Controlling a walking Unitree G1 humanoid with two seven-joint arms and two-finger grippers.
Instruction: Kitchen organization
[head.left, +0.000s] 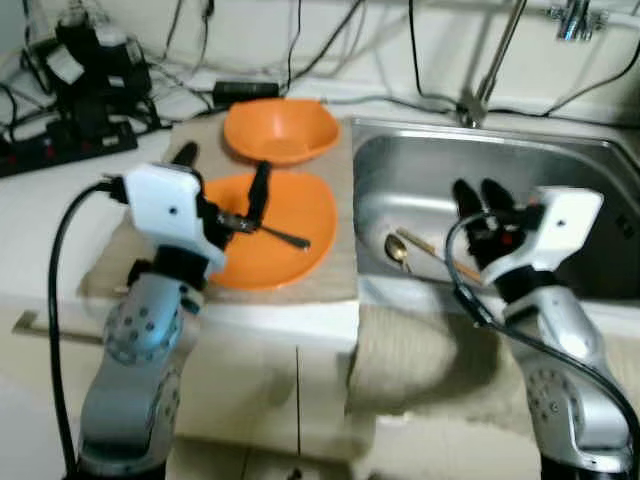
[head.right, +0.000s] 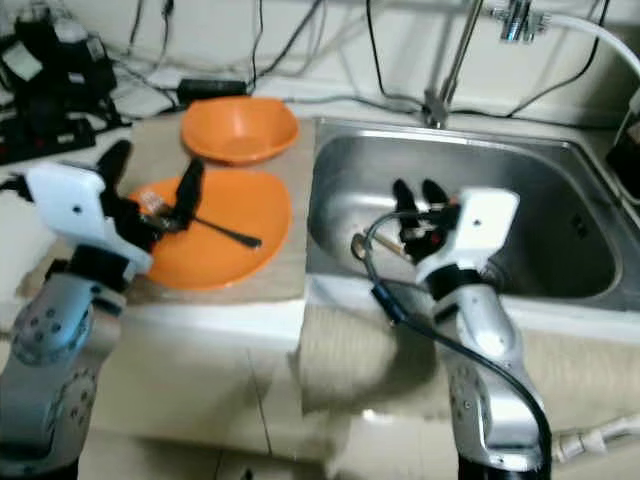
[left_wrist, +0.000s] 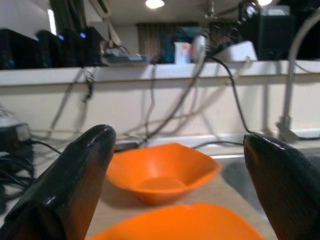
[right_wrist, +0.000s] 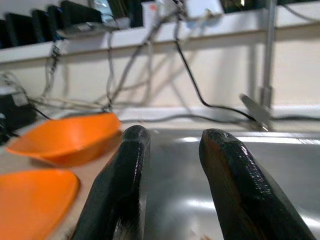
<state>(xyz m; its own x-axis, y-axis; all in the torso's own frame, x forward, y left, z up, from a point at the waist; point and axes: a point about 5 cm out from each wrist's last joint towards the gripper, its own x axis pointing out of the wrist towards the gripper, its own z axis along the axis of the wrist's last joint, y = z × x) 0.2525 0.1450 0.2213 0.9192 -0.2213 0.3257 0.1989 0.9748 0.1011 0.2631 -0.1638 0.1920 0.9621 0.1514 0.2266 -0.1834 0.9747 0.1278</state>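
Observation:
An orange bowl and an orange plate sit on a beige mat left of the sink. A dark utensil lies across the plate. My left gripper hovers over the plate's left side, open wide with nothing between its fingers; the left wrist view looks past them at the bowl. A gold spoon and a thin wooden stick lie in the steel sink. My right gripper is over the sink's front, its fingers a narrow gap apart and empty.
A tap rises behind the sink. Cables, a power strip and black adapters crowd the back left of the counter. A beige towel hangs over the counter's front edge below the sink.

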